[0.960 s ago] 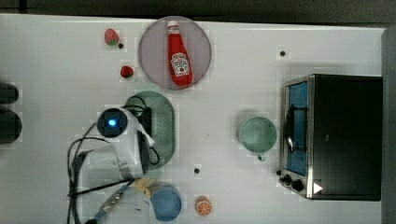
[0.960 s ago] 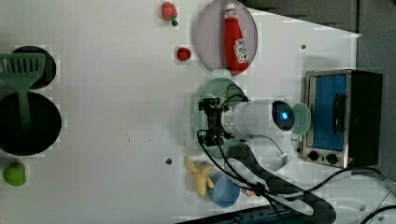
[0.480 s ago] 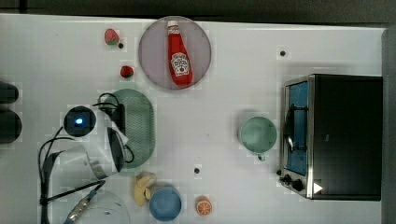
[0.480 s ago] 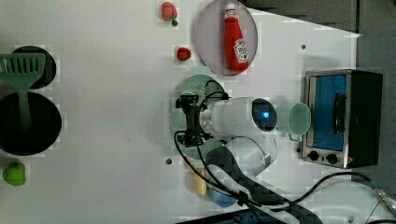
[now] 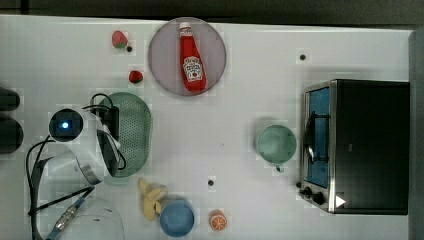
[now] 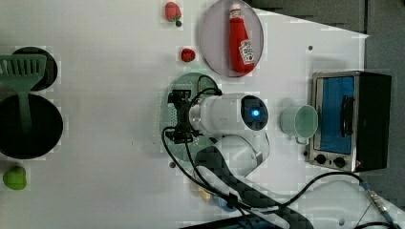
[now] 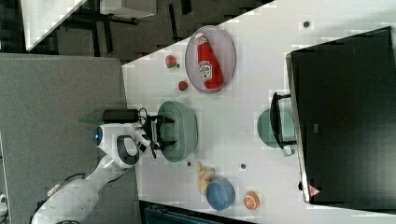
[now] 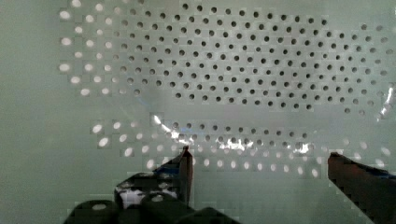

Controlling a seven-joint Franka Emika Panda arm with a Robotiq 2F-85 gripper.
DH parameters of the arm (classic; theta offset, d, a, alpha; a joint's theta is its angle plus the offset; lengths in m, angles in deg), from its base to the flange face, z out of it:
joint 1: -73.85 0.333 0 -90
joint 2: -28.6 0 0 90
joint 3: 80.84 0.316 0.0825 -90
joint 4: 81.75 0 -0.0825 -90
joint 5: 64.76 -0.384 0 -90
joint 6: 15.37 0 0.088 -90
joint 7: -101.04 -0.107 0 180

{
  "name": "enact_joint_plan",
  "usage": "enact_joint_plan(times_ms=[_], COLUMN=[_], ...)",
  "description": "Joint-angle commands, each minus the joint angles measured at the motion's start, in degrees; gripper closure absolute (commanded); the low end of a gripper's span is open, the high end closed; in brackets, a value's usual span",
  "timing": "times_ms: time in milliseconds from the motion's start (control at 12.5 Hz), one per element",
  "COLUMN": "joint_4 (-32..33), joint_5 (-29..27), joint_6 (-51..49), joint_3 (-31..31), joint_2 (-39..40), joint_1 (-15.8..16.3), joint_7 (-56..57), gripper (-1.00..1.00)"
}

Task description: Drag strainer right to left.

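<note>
Mint-green perforated plastic identifies the strainer (image 5: 131, 131), which sits at the centre left of the top view on the white bench (image 5: 240, 100). The gripper (image 8: 257, 161) reaches down inside the bowl with its jaws spread wide and nothing held; pressing a finger against the inner wall would let the arm push the bowl sideways rather than lift it.

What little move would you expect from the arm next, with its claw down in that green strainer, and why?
Probably one more short pull toward the top view's left. The gripper sits open inside the strainer, its fingers spread near the holed wall, so pushing against the wall drags the bowl without gripping it. The table on that side looks free, though two dark round things sit at the edge, so the pull should be small.
</note>
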Motion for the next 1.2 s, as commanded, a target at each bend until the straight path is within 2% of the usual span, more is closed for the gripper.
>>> enact_joint_plan(times_ms=[80,320,880,1040,1200], joint_4=[-2.14,-4.44,-9.40,-9.36,-9.04], joint_5=[-1.18,-4.52,-6.01,-5.49,-5.12], joint_6=[-1.76,-1.72,-2.07,-2.60,-6.06], joint_3=[1.01,1.01,0.85,0.14,-1.15], joint_2=[1.80,3.12,6.04,4.98,1.36], joint_1=[3.54,5.23,7.68,7.70,7.63], joint_7=[-2.71,-2.69,-2.90,-1.26,5.31], gripper=[-1.00,-1.00,-1.00,-1.00,-1.00])
